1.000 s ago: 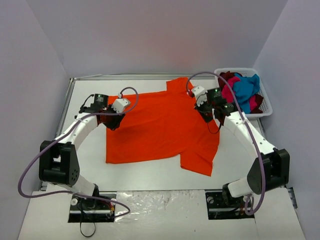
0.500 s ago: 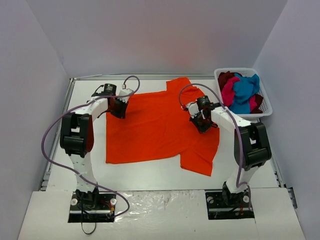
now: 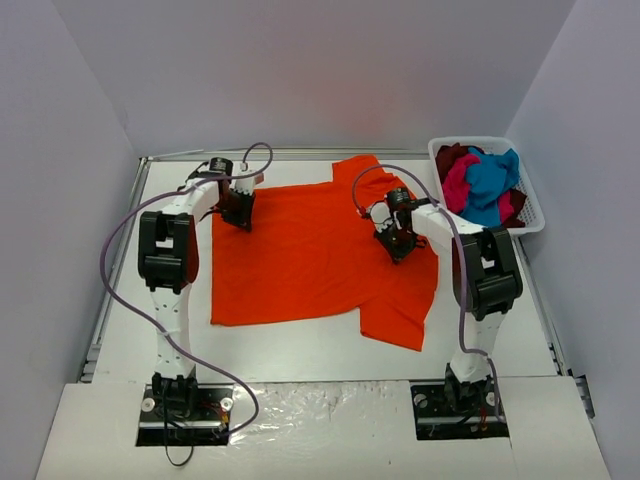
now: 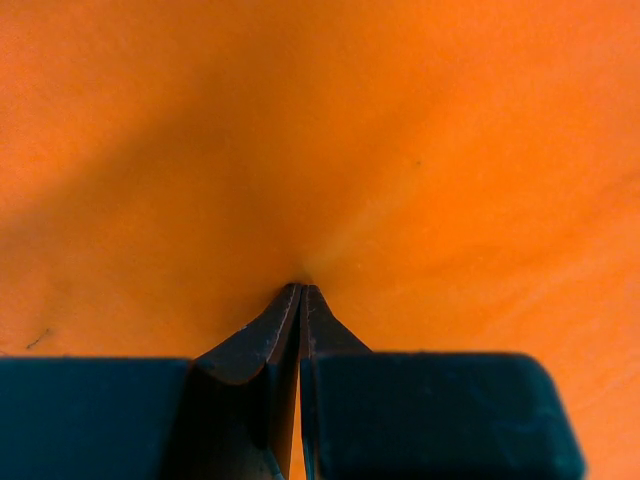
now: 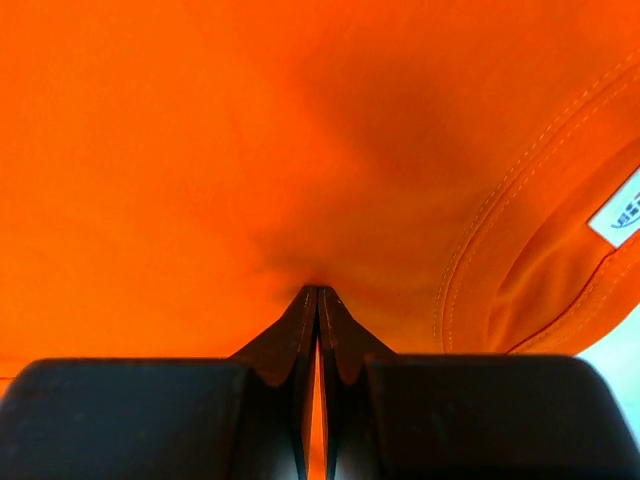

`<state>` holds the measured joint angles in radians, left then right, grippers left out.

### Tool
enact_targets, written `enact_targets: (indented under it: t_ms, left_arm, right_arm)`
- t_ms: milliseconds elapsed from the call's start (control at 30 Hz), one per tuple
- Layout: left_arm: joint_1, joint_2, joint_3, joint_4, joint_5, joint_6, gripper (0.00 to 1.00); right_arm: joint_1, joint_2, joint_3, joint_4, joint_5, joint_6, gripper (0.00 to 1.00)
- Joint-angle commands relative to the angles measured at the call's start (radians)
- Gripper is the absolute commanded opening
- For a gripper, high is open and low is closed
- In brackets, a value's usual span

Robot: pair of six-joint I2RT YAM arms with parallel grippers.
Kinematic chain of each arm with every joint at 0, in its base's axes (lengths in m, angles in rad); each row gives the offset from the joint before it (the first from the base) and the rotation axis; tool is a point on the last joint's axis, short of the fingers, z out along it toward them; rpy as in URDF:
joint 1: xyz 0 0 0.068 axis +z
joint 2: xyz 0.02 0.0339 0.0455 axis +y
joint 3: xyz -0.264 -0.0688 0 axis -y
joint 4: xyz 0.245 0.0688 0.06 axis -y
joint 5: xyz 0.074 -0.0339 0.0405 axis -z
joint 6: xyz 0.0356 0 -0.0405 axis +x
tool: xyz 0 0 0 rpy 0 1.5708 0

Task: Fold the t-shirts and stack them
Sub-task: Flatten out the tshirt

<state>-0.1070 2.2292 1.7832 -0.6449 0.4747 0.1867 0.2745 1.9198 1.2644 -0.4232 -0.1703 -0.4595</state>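
The bright orange t-shirt [image 3: 315, 255] lies spread flat in the middle of the white table. My left gripper [image 3: 240, 213] is at its far left corner, shut, with a small pucker of orange cloth [image 4: 420, 150] pinched at the fingertips [image 4: 322, 318]. My right gripper [image 3: 397, 244] is down on the shirt's right part near the collar, also shut on a pinch of the cloth [image 5: 200, 150]. The collar seam and the white tag [image 5: 622, 212] show at the right in the right wrist view. More t-shirts, teal-blue [image 3: 490, 185], magenta-pink [image 3: 459, 182] and dark red [image 3: 452, 156], are heaped in the basket.
The white plastic basket [image 3: 536, 217] stands at the back right, just past the right arm. A raised metal rail [image 3: 125, 230] runs along the table's left side. Grey walls close in the back and both sides. Purple cables loop above both arms.
My left gripper moved toward the shirt's far left corner and closed on the cloth. The right gripper stayed shut and shifted slightly nearer. Both arms' elbows swung up over the table.
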Motion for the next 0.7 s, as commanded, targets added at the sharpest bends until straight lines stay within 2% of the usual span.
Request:
enact_targets:
  t_ms: [0,400,667]
  left_arm:
    - [0.029,0.052,0.070,-0.094,0.001,-0.032,0.02]
    - [0.052,0.231,0.327,-0.202,-0.050,-0.046,0.03]
    - [0.052,0.385,0.672,-0.268,-0.076,-0.070,0.02]
  right_arm:
    - [-0.008,0.059,0.056,-0.025,-0.017,-0.010,0.00]
    - [-0.012,0.231,0.240,-0.051,-0.023,-0.013,0.00]
    - [-0.024,0.330,0.372,-0.083,-0.018,-0.024,0.00]
